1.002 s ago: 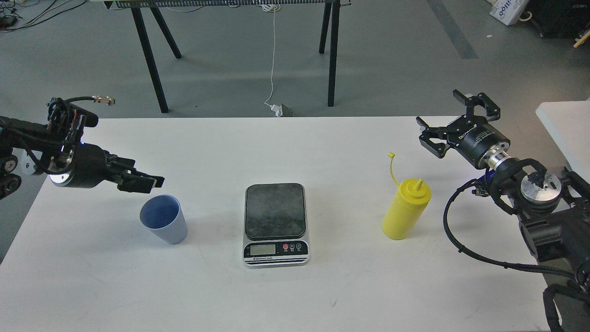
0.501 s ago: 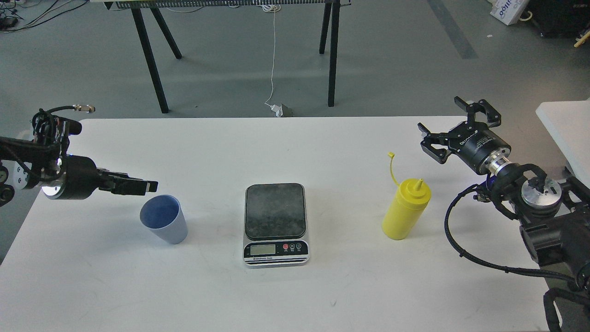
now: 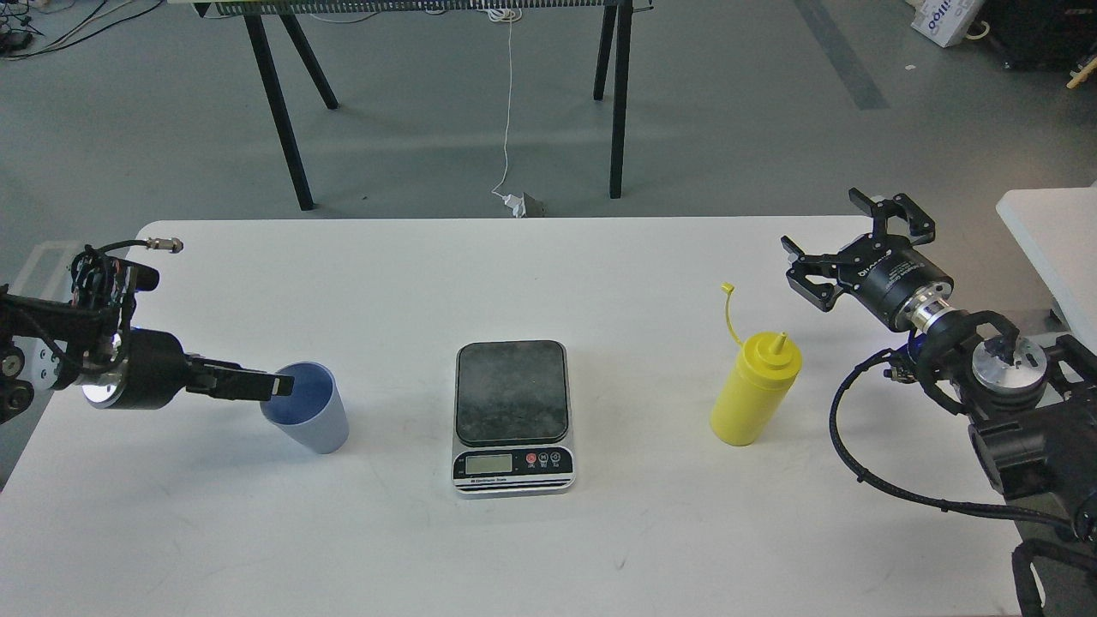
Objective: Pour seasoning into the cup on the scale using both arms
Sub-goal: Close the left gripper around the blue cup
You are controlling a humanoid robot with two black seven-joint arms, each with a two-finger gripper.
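The light blue cup (image 3: 308, 424) stands upright on the white table (image 3: 548, 557), left of the scale (image 3: 512, 403). The scale's dark plate is bare. The yellow seasoning bottle (image 3: 754, 394) stands upright right of the scale, its cap strap sticking up. My left gripper (image 3: 276, 386) reaches in from the left at the height of the cup's rim, and its tip overlaps the cup's left rim. It is seen edge-on, so its fingers cannot be told apart. My right gripper (image 3: 844, 237) is open and empty, above the table, behind and to the right of the bottle.
A second white table edge (image 3: 1050, 248) is at the far right. Black table legs (image 3: 276, 103) and a white cable (image 3: 507, 111) stand on the grey floor behind. My right arm's cables (image 3: 857, 454) hang over the table's right side.
My left gripper has dropped and pulled in, from above and behind the cup to its left rim. My right gripper has shifted slightly down and right, still open.
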